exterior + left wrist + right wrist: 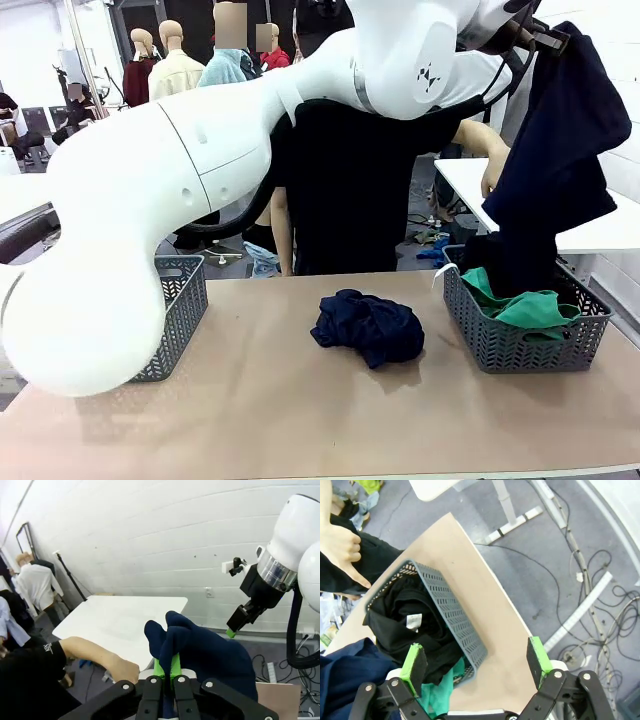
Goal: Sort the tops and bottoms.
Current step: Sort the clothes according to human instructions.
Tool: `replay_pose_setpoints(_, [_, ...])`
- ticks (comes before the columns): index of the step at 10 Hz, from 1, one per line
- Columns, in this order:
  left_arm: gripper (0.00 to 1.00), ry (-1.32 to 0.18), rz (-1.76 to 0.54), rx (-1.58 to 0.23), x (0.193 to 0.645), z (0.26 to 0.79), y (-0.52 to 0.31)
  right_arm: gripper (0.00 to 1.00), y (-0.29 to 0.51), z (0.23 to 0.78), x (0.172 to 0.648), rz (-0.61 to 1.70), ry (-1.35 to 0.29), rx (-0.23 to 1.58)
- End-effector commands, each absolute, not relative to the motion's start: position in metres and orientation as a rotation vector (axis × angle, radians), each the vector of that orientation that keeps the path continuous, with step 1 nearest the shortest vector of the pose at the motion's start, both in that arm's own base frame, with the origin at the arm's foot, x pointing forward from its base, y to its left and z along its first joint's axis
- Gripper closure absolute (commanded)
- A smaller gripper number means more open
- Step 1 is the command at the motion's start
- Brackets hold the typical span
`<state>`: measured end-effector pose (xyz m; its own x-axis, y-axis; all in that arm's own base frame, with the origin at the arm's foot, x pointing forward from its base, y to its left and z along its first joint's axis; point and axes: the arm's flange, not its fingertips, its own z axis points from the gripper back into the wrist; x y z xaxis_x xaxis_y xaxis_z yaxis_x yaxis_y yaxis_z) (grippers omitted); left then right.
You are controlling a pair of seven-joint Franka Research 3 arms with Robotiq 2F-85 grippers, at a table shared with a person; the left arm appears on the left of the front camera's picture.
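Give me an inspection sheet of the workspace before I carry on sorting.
Surface: tan table, no spills seen.
Job's things: hanging navy garment held over the right basket; teal-green bottoms lie in that basket with dark clothes; crumpled navy garment mid-table; left basket partly behind the left arm.
Clutter: loose clothes on the floor.
Grippers: left gripper shut on the hanging navy garment; right gripper open to the right of the right basket.
Cables: floor cables beside the table.
Surroundings: person in black at the far side; white table behind.
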<state>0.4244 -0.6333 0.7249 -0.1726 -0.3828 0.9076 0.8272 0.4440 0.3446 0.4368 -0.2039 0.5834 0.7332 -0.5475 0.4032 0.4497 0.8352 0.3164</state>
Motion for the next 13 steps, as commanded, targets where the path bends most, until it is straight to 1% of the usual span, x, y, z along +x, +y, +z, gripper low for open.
replay_pose_setpoints(1, [1.00,-1.364,-1.126,-0.423,0.421,0.730,-0.631,0.00,-0.204,0.583,0.436,-0.542,-0.503,0.185])
replay_pose_setpoints(8, [1.00,-1.357,-1.142,-0.411,0.423,0.726,-0.632,0.00,-0.204,0.583,0.436,-0.542,-0.503,0.185])
replay_pose_setpoints(9, [1.00,-1.320,-1.126,-0.461,0.439,0.711,-0.637,0.00,-0.204,0.583,0.436,-0.542,-0.503,0.185])
replay_pose_setpoints(12, [1.00,-1.147,-1.071,-0.466,0.479,0.657,-0.635,0.00,-0.204,0.583,0.436,-0.542,-0.503,0.185])
replay_pose_setpoints(13, [1.00,-1.101,-1.074,-0.513,0.494,0.638,-0.634,0.00,-0.204,0.583,0.436,-0.542,-0.503,0.185])
